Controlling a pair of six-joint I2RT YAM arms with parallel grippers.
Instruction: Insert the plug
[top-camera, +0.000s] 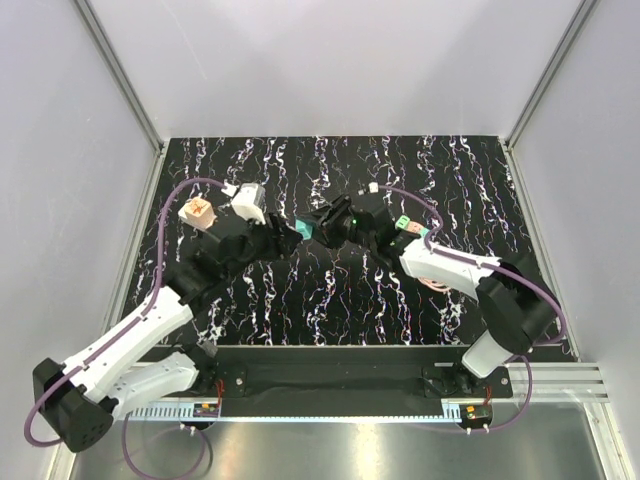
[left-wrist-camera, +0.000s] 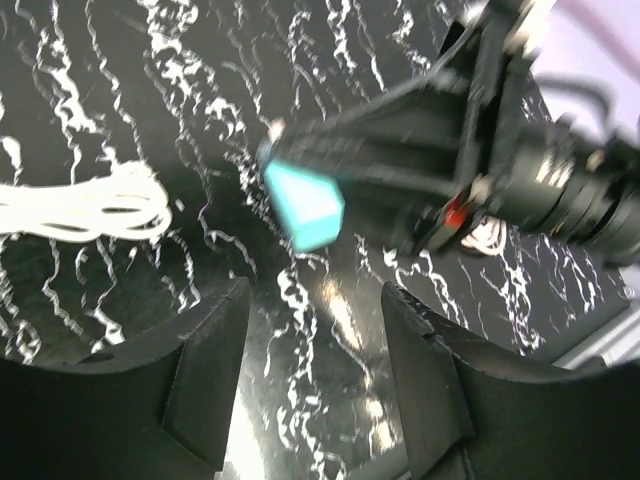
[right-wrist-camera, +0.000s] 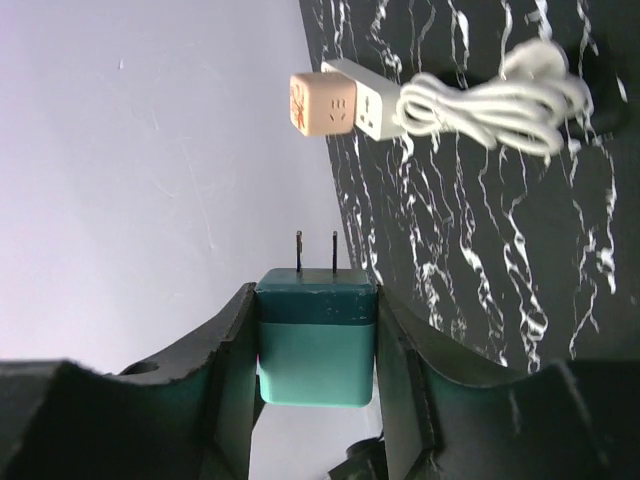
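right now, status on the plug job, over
Right hand shut on teal plug, prongs out. Left hand open, empty, facing it. Not inserted: white socket block lies apart, peach cube touching it.

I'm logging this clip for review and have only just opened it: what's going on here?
The right tool grips a teal plug by its sides, with the two prongs pointing away from the wrist. The left tool is open and empty, facing the plug above the table. The white socket block lies on the table, held by neither tool. It has a peach cube against one end and a coiled white cable at the other. The plug is not yet inserted.
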